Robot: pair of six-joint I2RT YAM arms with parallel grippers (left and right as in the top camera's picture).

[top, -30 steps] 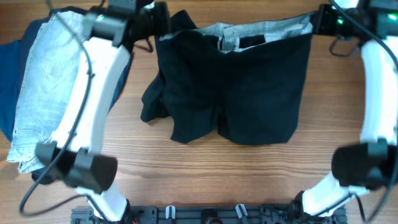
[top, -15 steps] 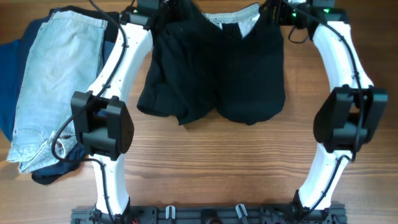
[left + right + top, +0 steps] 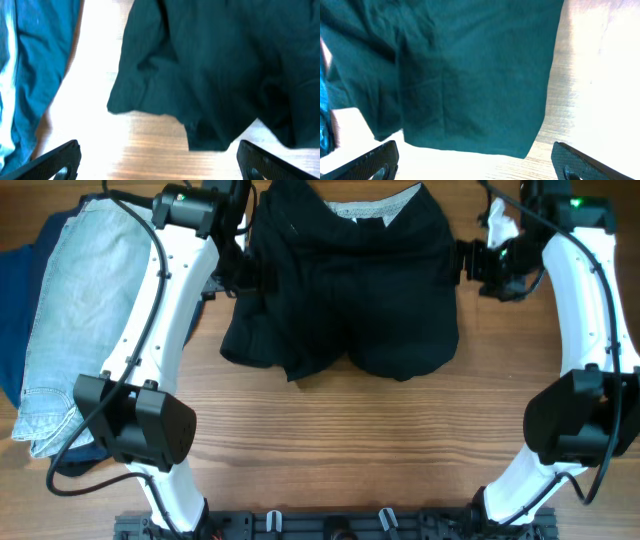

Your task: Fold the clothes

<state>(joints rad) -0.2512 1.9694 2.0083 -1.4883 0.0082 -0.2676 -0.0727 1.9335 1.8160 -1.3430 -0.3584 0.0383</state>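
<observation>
The clothes, black shorts (image 3: 350, 290), lie on the table at the top centre, with the pale waistband lining (image 3: 375, 207) at the far edge and two legs pointing toward me. The left leg is bunched. My left gripper (image 3: 248, 275) hovers at the shorts' left edge, and the right gripper (image 3: 470, 265) at their right edge. In the left wrist view the shorts (image 3: 210, 75) lie beyond the open left gripper (image 3: 160, 165), which has only bare wood between its fingers. The right gripper (image 3: 477, 165) is also open and empty, with the shorts (image 3: 470, 75) ahead of it.
Light denim shorts (image 3: 85, 310) lie at the left on navy garments (image 3: 12, 310), close to the left arm. The blue fabric (image 3: 35, 75) also shows in the left wrist view. Wooden tabletop (image 3: 350, 440) extends in front of the black shorts.
Both grippers have opened and let go of the shorts' waistband corners. The shorts now lie on the table, and both grippers have drawn back to the shorts' sides.
</observation>
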